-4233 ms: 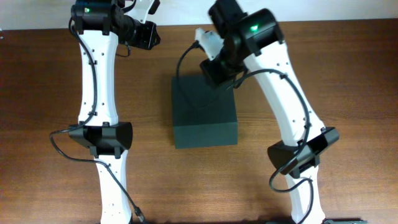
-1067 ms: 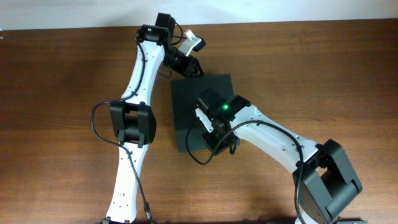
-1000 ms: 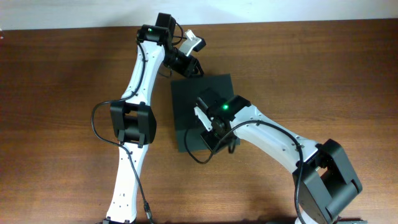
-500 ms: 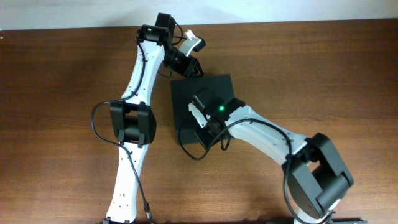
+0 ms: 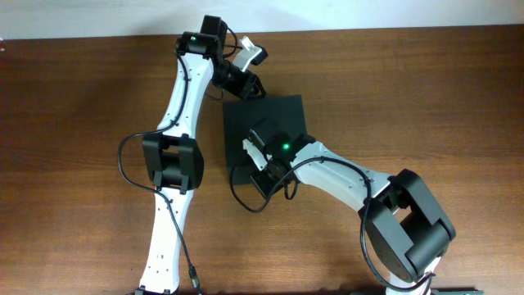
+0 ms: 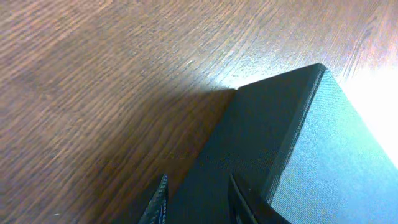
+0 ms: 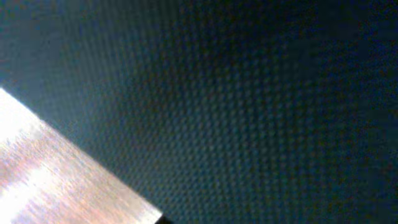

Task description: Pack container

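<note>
right gripper is shut, nothing seen in it, low over the container's near left part; left gripper is found part open at the far left corner, nothing gripped; container is set closed on the table

No readable text, label, brand, number or sign is showing on the dark container, nor anywhere on the wooden tabletop around it.
</note>
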Controlling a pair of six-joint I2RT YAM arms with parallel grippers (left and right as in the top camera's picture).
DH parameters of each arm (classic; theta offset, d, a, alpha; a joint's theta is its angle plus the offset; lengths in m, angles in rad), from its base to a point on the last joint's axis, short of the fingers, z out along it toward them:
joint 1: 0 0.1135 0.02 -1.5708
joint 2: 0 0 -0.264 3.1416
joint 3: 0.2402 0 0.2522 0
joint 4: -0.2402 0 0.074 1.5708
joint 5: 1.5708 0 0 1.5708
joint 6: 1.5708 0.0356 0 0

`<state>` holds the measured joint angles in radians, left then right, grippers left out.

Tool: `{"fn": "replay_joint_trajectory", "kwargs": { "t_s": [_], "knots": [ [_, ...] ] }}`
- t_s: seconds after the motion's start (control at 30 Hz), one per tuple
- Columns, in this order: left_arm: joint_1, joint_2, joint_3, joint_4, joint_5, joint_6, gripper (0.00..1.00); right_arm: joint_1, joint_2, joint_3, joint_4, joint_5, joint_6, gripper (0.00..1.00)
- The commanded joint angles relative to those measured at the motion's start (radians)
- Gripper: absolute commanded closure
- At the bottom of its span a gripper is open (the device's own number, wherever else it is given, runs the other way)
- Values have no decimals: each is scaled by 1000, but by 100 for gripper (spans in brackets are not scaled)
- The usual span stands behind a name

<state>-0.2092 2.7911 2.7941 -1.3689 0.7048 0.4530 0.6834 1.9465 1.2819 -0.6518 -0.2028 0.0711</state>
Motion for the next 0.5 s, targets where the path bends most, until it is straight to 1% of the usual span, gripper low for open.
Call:
{"fn": "replay_joint_trajectory", "kwargs": {
  "t_s": [0.0, 0.27, 0.47],
  "knots": [
    [-25, 10, -8, -54, 43, 24, 66, -23, 35, 13, 79, 88, 2, 96],
    [-28, 10, -8, -57, 59, 35, 67, -23, 35, 32, 131, 167, 0, 96],
    [-29, 10, -8, -61, 59, 35, 67, -24, 35, 69, 134, 304, 0, 96]
  ]
}}
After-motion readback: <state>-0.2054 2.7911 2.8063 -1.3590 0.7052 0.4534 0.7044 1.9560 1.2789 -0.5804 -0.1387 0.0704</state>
